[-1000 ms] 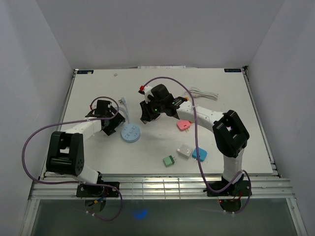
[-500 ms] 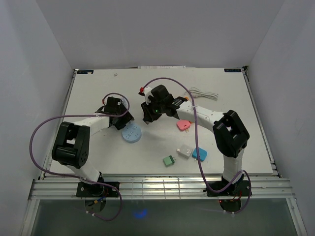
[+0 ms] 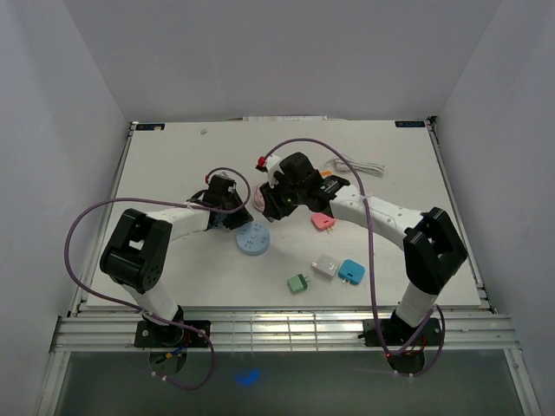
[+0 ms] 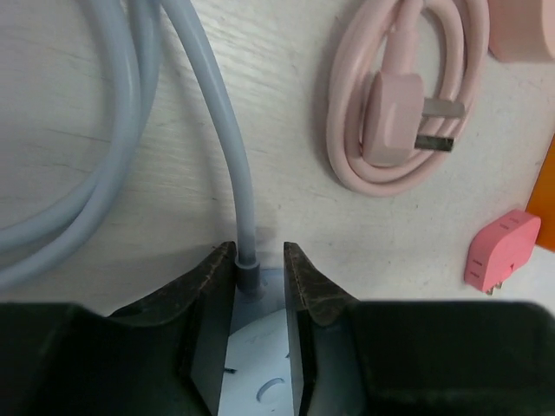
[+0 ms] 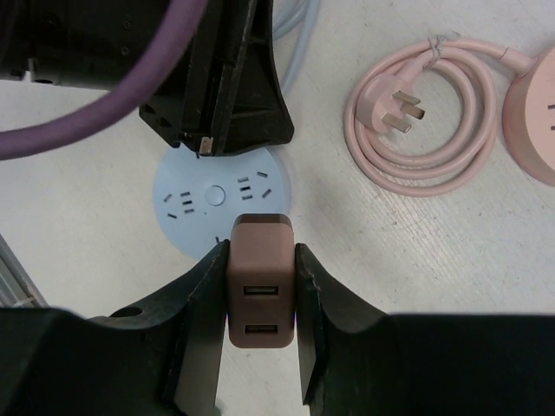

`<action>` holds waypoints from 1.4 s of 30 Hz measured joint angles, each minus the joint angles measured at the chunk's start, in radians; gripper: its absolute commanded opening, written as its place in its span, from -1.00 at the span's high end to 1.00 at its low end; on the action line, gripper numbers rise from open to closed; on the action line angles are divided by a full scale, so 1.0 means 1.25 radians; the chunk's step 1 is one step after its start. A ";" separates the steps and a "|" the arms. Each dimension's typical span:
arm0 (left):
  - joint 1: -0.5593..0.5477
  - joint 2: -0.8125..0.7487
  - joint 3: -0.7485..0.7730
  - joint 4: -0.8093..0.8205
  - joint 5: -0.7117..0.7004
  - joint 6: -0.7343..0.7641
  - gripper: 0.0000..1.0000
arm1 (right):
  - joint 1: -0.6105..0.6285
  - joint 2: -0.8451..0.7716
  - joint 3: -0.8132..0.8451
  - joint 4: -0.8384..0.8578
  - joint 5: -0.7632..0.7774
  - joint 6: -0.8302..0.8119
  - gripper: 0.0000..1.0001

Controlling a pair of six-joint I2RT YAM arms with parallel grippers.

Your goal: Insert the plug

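plug (image 5: 260, 299) pinched in right gripper (image 5: 260, 260), bottom centre: square it over blue socket (image 5: 204, 198) slots; grip of left gripper (image 4: 257, 257) unclear.

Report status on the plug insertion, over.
Left gripper clamped on blue socket at cable end, covering its far edge. Right gripper shut on brown plug, not yet inserted. Near slots unobstructed.
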 measured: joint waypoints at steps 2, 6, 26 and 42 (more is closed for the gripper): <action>-0.018 0.003 -0.008 0.017 0.012 -0.002 0.25 | 0.000 -0.021 -0.014 -0.001 0.000 -0.003 0.84; -0.055 0.013 -0.008 0.038 0.033 -0.005 -0.05 | 0.000 -0.046 -0.041 0.000 -0.006 -0.026 0.84; 0.092 -0.142 0.000 -0.130 0.060 -0.026 -0.94 | 0.001 -0.009 -0.082 0.043 -0.098 -0.215 0.84; 0.102 -0.226 -0.001 -0.187 0.106 -0.010 -0.94 | 0.030 0.093 -0.010 0.026 -0.145 -0.338 0.84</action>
